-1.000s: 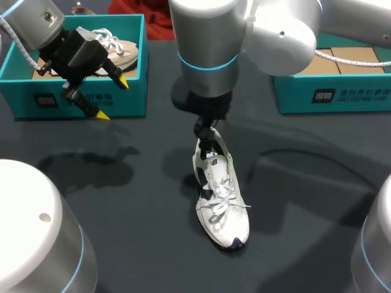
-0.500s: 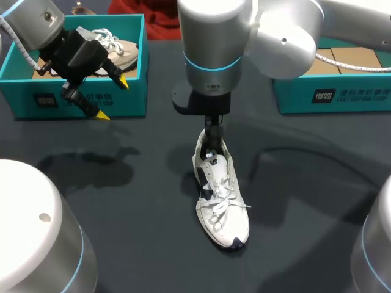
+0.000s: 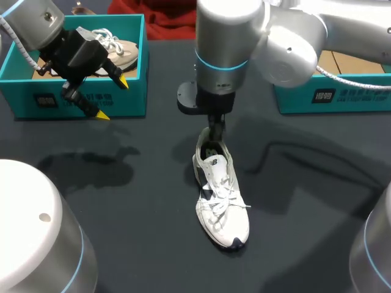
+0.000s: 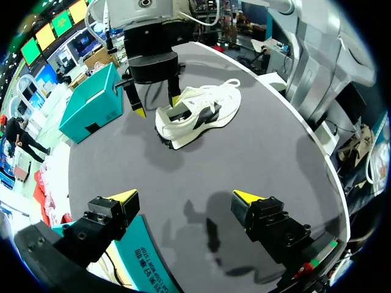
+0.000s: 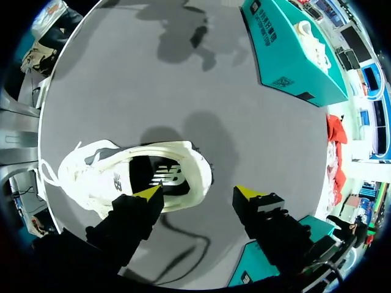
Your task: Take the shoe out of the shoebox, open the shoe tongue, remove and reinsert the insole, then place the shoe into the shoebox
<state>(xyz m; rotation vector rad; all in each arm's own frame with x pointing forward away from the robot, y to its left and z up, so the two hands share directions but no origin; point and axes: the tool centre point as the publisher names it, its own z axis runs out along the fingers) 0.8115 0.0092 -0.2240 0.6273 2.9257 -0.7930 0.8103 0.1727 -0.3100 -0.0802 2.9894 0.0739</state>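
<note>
A white laced shoe lies on the dark table, toe toward me. Its dark insole shows through the mouth. My right gripper hangs straight down over the heel. In the right wrist view this gripper is open, one yellow tip over the shoe's side wall by the mouth and the other outside, past the heel. The teal shoebox stands at the far left. My left gripper is open in front of it with nothing between its fingers. From the left wrist view the shoe lies ahead under the right gripper.
A second, beige shoe lies inside the left shoebox. Another teal box with a cardboard lining stands at the far right. Dark tabletop stretches around the shoe on both sides.
My right arm has swung to the right and its gripper has come down at the shoe's heel, fingers drawing slightly closer. The left arm and the shoe have stayed put.
</note>
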